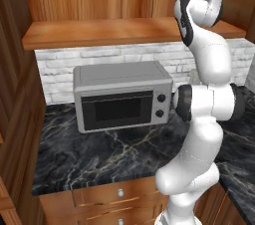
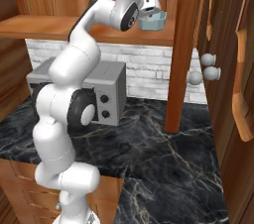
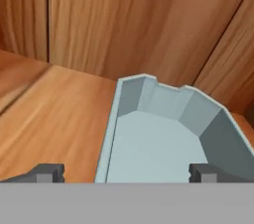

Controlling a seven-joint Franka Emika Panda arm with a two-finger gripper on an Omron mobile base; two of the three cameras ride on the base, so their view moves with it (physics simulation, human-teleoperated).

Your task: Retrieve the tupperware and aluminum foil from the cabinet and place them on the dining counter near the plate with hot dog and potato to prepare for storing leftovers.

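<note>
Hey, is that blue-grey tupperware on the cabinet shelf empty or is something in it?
Empty. The hand view looks into the tupperware and shows only its bare pale floor and inner walls, as it sits upright on the shelf.

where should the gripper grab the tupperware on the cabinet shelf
Probably on the long side wall of the tupperware, coming from above and in front. It sits upright and open-topped on the cabinet shelf, and the open gripper already has one finger outside that thin wall and the other inside the tub.
</note>
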